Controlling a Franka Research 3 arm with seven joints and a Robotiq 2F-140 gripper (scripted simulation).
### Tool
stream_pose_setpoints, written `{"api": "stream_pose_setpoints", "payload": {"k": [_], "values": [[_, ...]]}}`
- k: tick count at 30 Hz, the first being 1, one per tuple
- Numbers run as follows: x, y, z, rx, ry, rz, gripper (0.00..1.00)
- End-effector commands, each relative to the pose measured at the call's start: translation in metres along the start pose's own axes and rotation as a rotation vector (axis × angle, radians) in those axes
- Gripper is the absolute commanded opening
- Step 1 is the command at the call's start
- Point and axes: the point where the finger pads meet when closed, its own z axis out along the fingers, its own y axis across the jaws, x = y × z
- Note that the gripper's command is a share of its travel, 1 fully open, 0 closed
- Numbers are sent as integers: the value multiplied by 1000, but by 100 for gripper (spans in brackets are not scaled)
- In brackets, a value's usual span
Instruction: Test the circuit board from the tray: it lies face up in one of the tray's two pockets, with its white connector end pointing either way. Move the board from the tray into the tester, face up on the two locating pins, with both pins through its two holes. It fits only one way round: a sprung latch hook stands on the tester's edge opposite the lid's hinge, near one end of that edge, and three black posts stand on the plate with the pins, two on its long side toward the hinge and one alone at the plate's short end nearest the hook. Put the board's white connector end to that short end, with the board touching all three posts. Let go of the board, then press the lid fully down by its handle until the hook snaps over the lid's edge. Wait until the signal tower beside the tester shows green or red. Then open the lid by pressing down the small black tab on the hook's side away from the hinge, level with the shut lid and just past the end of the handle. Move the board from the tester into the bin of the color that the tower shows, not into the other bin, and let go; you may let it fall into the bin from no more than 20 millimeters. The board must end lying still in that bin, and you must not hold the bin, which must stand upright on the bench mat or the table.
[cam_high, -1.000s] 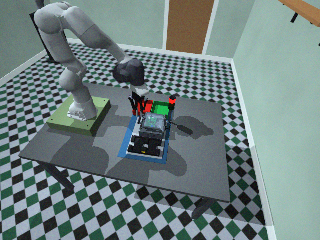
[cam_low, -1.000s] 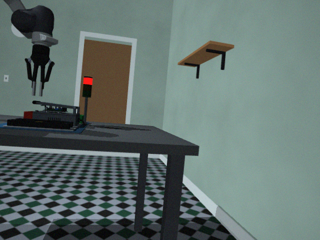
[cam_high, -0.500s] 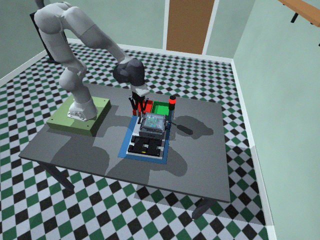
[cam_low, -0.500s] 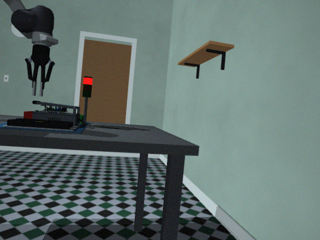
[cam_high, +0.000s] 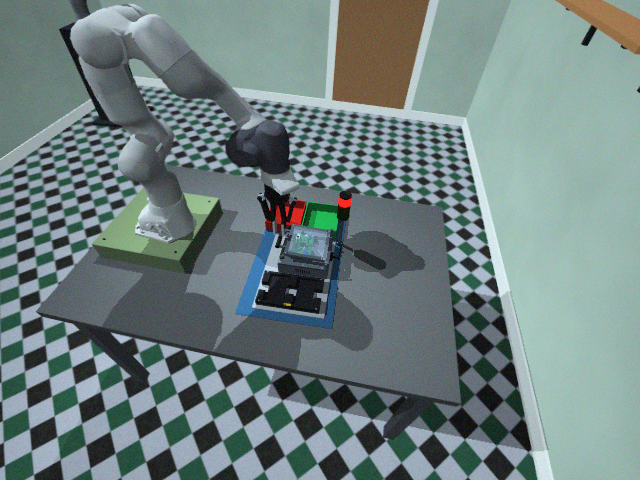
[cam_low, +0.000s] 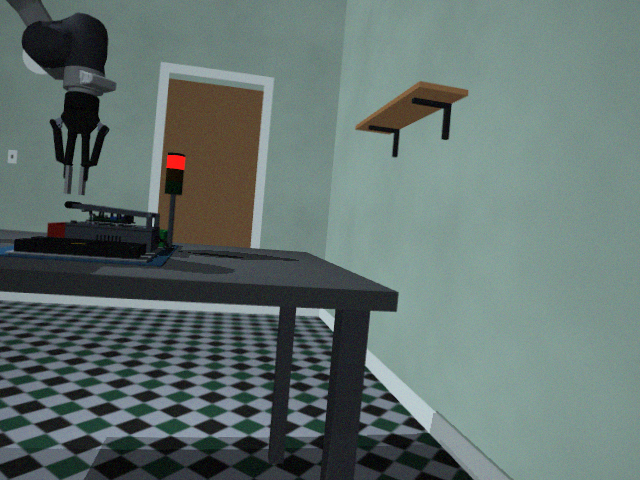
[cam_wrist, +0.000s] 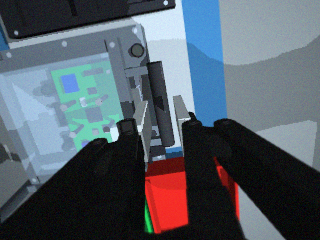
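Observation:
The tester (cam_high: 302, 266) (cam_low: 111, 232) stands on the mat with its clear lid (cam_high: 306, 242) (cam_wrist: 30, 115) shut flat. The green circuit board (cam_high: 305, 241) (cam_wrist: 82, 107) lies under the lid. The lid's black handle (cam_wrist: 159, 95) (cam_low: 72, 205) runs along the edge nearest my gripper. My gripper (cam_high: 279, 227) (cam_low: 75, 188) (cam_wrist: 162, 111) hangs a little above the handle, fingers nearly together and empty. The signal tower (cam_high: 344, 198) (cam_low: 175, 161) shows red. The red bin (cam_high: 298, 210) (cam_wrist: 167, 200) and the green bin (cam_high: 320, 215) stand behind the tester.
The black tray (cam_high: 289, 294) (cam_low: 77, 246) lies in front of the tester with both pockets empty, on the blue mat (cam_high: 247, 304) (cam_wrist: 200, 50). The arm's green base block (cam_high: 155, 242) stands at the table's left.

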Motion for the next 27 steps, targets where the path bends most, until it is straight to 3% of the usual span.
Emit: {"api": "stream_pose_setpoints", "payload": {"k": [1,27], "values": [[-1,0,6,3,-1,-8,16],[-2,0,13,3,-1,-8,16]]}}
